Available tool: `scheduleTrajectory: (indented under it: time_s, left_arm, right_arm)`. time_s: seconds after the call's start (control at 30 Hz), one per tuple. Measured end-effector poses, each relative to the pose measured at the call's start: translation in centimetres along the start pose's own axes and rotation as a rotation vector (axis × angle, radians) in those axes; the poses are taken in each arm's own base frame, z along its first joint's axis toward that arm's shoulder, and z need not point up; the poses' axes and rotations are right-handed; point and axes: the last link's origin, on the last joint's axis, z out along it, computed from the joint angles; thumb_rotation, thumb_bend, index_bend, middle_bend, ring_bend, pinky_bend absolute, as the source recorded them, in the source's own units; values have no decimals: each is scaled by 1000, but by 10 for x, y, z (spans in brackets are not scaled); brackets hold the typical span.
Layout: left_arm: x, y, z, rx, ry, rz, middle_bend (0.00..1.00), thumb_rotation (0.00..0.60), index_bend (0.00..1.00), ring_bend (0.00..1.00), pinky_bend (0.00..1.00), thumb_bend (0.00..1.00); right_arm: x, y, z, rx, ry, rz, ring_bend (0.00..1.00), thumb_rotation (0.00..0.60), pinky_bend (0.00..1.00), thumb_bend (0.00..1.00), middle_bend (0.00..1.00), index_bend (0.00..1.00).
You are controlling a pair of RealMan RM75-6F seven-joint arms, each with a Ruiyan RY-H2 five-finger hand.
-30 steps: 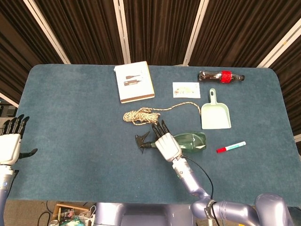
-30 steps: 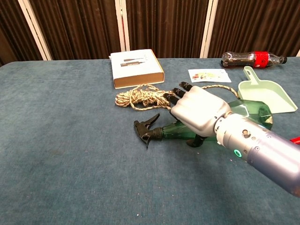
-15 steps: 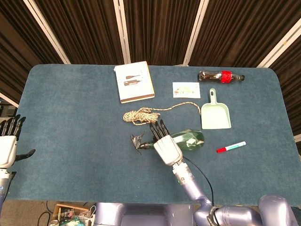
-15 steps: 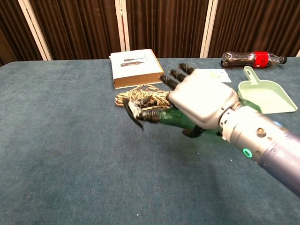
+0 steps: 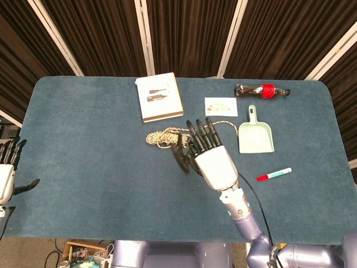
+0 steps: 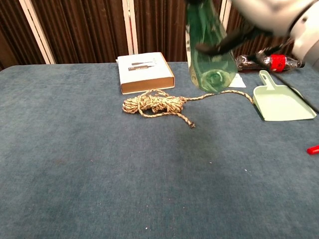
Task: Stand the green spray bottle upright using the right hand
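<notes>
The green spray bottle hangs in the air above the table, nearly upright with its base down, in the chest view. My right hand grips it from the upper right, its thumb across the bottle's front. Seen from the head, the right hand is raised toward the camera and hides the green body. Only the black trigger head shows to its left. My left hand hangs at the table's left edge, fingers apart and holding nothing.
A coiled rope lies under the lifted bottle, with a book behind it. A green dustpan, a cola bottle, a small card and a red marker lie on the right.
My right hand has lifted the bottle off the table and swung it from lying flat to nearly upright, high in the air. The left hand has risen slightly.
</notes>
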Motion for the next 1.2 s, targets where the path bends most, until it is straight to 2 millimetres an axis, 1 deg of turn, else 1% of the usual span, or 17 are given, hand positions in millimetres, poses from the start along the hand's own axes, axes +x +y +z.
scheduleTrajectory:
  time_s: [0.13, 0.3, 0.43, 0.57, 0.67, 0.77, 0.93, 1.13, 1.2]
  left_arm:
    - [0, 1, 0, -11, -8, -9, 0, 600, 0, 0, 0, 16]
    - [-1, 5, 0, -29, -19, -16, 0, 600, 0, 0, 0, 16]
    - [-1, 6, 0, -33, -15, -9, 0, 600, 0, 0, 0, 16]
    - [-1, 8, 0, -39, -9, -11, 0, 600, 0, 0, 0, 16]
    - [1, 8, -1, -42, 2, -8, 0, 600, 0, 0, 0, 16]
    - [1, 9, -2, -49, 6, -11, 0, 600, 0, 0, 0, 16]
    - [0, 12, -2, -67, -3, -13, 0, 600, 0, 0, 0, 17]
    - [-1, 13, -3, -76, -10, -9, 0, 600, 0, 0, 0, 16]
    - [0, 13, -3, -77, -9, -10, 0, 600, 0, 0, 0, 17]
  right_arm:
    - [12, 20, 7, -81, 34, 185, 0, 600, 36, 541, 87, 951]
    - [17, 47, 9, -211, 3, 450, 0, 600, 36, 543, 87, 952]
    - [16, 70, 4, -337, -70, 661, 0, 600, 36, 545, 87, 952]
    - [16, 82, -7, -408, -127, 800, 0, 600, 36, 552, 87, 952]
    - [16, 81, -21, -426, -171, 881, 0, 600, 36, 552, 86, 952]
    - [13, 79, -35, -424, -196, 902, 0, 600, 36, 552, 84, 950]
    - [7, 67, -55, -373, -215, 856, 0, 600, 36, 552, 84, 950]
    - [-6, 46, -72, -325, -192, 802, 0, 600, 36, 551, 83, 946]
    - [-10, 41, -77, -313, -181, 783, 0, 600, 36, 551, 82, 943]
